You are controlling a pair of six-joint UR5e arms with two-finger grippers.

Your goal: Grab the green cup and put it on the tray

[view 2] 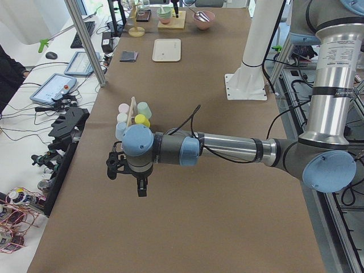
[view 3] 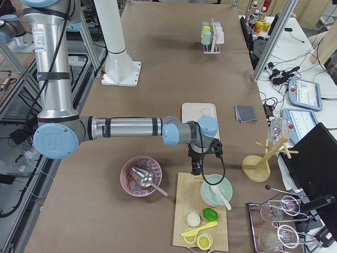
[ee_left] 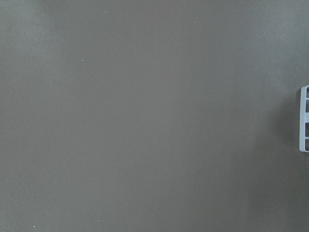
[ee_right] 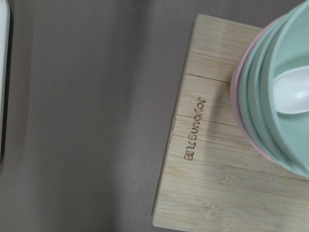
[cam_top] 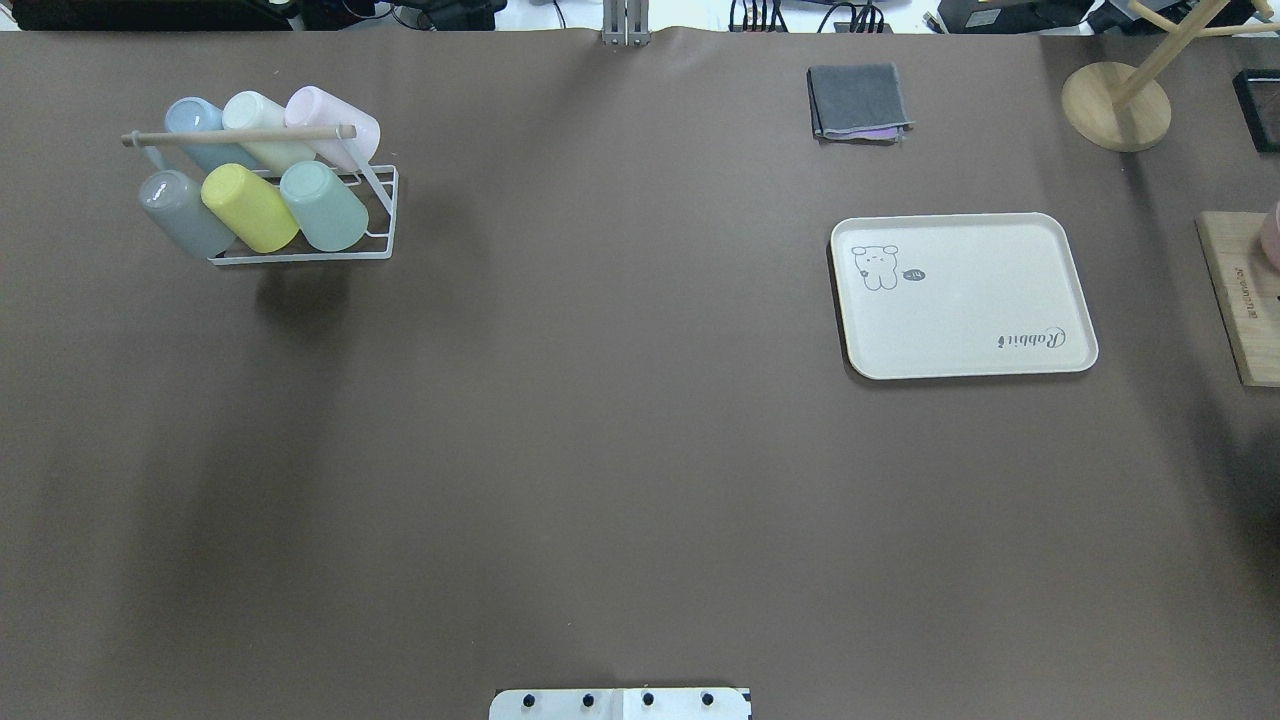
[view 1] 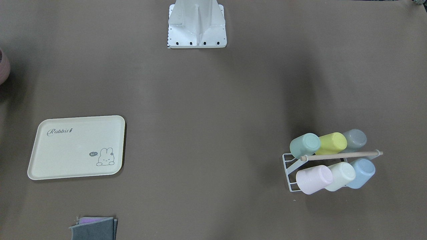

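The green cup (view 1: 304, 145) (cam_top: 325, 205) lies tilted on a white wire rack (view 1: 289, 173) (cam_top: 388, 215), beside a yellow cup (view 1: 333, 143). The cream Rabbit tray (view 1: 76, 146) (cam_top: 965, 295) lies flat and bare across the table. My left gripper (view 2: 126, 173) shows only in the exterior left view. It hangs above the table, short of the rack, and I cannot tell whether it is open or shut. My right gripper (view 3: 200, 166) shows in the exterior right view and at the top edge of the exterior left view. It hangs past the tray, over a bamboo board, and I cannot tell its state either.
The rack also holds grey, pink, cream-white and blue cups under a wooden rod (view 1: 340, 155). A folded grey cloth (cam_top: 858, 102) lies beyond the tray. The bamboo board (ee_right: 212, 159) carries stacked bowls (ee_right: 280, 96). A wooden stand (cam_top: 1115, 105) is nearby.
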